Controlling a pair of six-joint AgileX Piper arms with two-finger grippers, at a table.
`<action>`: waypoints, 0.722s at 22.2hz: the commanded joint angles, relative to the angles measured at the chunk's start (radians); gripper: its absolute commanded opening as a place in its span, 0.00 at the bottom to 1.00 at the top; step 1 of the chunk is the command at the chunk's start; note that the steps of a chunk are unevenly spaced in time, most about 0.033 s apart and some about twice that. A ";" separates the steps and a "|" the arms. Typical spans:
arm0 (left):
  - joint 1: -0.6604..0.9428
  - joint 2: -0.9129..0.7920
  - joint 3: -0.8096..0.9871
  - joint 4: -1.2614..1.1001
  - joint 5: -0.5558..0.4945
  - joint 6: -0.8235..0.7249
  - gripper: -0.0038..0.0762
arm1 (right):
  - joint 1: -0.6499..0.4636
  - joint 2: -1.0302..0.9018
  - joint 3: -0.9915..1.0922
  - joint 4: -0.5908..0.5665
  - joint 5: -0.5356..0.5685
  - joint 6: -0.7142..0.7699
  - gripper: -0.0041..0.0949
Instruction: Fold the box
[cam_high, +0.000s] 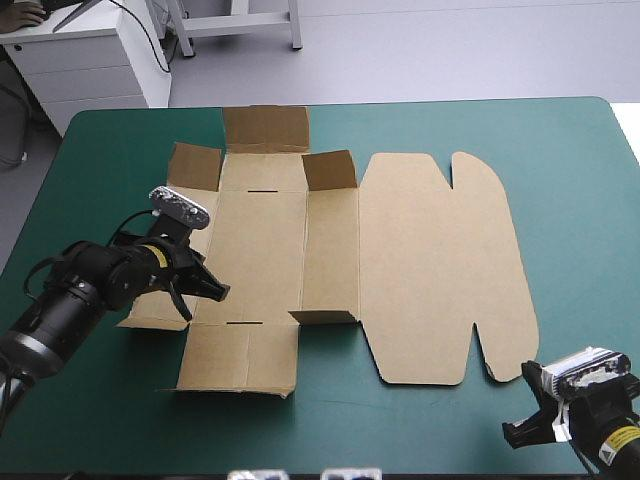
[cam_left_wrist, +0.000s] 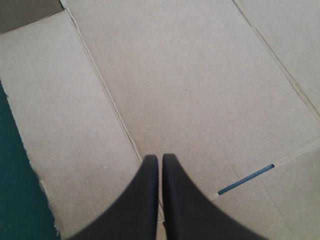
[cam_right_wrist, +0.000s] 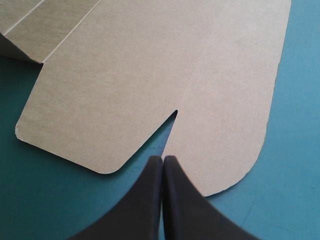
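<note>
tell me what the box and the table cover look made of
The box: brown paperboard, probably corrugated, matte; pressed fold lines, a cut slot and a slightly ragged edge show it. The teal-green cover: smooth, matte, even in colour; a mat or cloth, which one cannot be told.

Showing matte black, round casings along left arm (cam_high: 75, 290), w/ silver ring (cam_high: 20, 345) near lower end & yellow band (cam_high: 155, 255) by wrist. Carrying yellow label (cam_high: 624, 436) w/ dark print on right arm (cam_high: 600, 445), also black. Ending each arm in 2 broad black fingers, smooth, fin-curved, tapering to blunt tips: left gripper (cam_left_wrist: 160, 159), right gripper (cam_right_wrist: 162, 159).
</note>
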 joint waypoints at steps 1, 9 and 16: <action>0.146 -0.019 -0.068 -0.219 0.013 0.198 0.07 | 0.002 0.007 -0.026 -0.008 -0.064 -0.002 0.03; 0.806 -0.019 -0.085 -0.649 0.272 0.521 0.07 | 0.002 0.007 -0.026 -0.008 -0.064 -0.002 0.03; 0.966 -0.019 -0.085 -0.684 0.150 0.487 0.06 | 0.002 0.007 -0.026 -0.002 -0.064 -0.002 0.03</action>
